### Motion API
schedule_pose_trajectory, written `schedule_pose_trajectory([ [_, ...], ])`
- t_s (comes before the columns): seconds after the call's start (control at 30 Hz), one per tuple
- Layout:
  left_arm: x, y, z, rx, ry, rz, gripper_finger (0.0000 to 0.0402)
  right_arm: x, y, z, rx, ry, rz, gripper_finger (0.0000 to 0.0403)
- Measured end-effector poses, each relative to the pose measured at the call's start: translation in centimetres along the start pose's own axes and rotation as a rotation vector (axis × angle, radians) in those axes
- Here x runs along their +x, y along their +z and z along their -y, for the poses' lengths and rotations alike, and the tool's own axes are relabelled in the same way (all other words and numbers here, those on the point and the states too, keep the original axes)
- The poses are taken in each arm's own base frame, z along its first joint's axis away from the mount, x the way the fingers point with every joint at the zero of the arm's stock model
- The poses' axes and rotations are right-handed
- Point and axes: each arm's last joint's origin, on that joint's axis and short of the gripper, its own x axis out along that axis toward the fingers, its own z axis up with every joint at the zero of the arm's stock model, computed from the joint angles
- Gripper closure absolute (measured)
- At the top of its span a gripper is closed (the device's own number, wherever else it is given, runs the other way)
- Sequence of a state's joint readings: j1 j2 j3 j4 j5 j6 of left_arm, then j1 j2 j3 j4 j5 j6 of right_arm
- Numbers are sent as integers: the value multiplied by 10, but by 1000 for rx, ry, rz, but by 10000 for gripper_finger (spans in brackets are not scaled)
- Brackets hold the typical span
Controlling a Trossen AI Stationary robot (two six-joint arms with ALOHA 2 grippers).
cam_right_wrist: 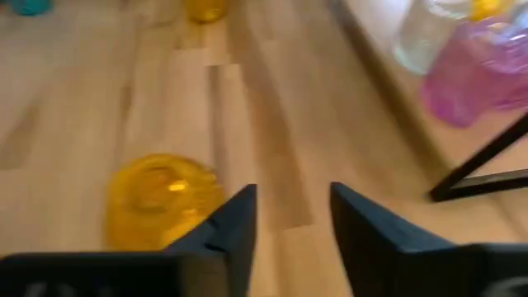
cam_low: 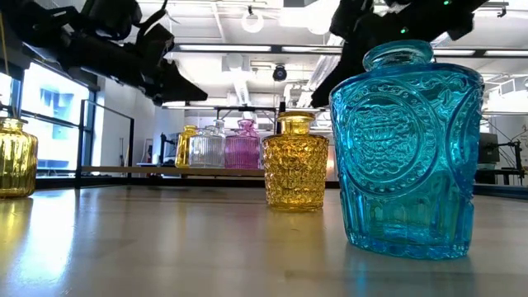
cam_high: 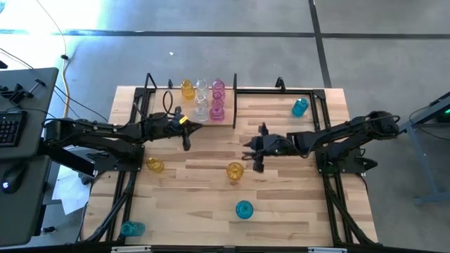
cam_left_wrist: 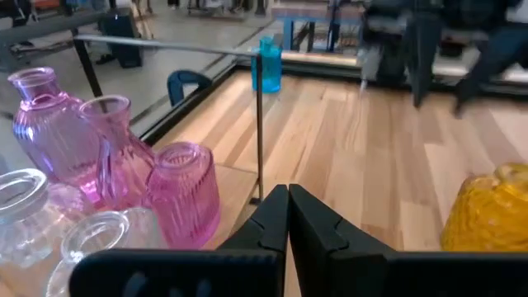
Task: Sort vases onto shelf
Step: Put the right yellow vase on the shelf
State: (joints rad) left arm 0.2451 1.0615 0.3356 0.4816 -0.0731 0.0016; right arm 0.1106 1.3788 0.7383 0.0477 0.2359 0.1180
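Vases stood scattered over the table point(cam_high: 281, 211) and grouped on the shelf point(cam_high: 162, 95) along its far edge. At the near left corner lay a teal vase point(cam_high: 131, 228), and farther in on the left side stood an amber vase point(cam_high: 155, 165). The left gripper point(cam_high: 186, 133) hung just in front of the shelf's left section with its jaws clenched together and nothing between them. On that section, behind the gripper, sat an amber-yellow vase point(cam_high: 187, 88), then clear vases point(cam_high: 202, 98), then pink vases point(cam_high: 217, 100); the left wrist view showed three pink ones point(cam_left_wrist: 124, 165) close together beside the clear ones. Near the table's middle stood another amber vase point(cam_high: 235, 171), with a teal vase point(cam_high: 244, 209) nearer the front edge. The right gripper point(cam_high: 254, 156) was just beside the middle amber vase, its jaws released and parted, holding nothing; in the right wrist view that vase point(cam_right_wrist: 161, 198) stood apart from the fingers point(cam_right_wrist: 235, 227). On the table top at the far right a lone teal vase point(cam_high: 300, 107) stood well apart from the others.
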Motion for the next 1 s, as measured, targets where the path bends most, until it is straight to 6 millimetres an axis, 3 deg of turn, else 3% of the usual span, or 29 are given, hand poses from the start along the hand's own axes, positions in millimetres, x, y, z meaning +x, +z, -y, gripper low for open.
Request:
schedule_pose_trajectory([
  [0.2, -2, -6, 0, -28, -21, 16, 401, 4, -6, -27, 27, 77, 10, 175],
  [0.37, -2, -6, 1, -35, -38, 17, 401, 18, -15, -44, 21, 114, 8, 141],
  [0.8, -2, -6, 1, -51, -41, 16, 401, 47, -31, -56, -9, 120, 30, 138],
  [1.0, -2, -6, 1, -51, -40, 15, 401, 56, -32, -49, -36, 89, 47, 193],
])
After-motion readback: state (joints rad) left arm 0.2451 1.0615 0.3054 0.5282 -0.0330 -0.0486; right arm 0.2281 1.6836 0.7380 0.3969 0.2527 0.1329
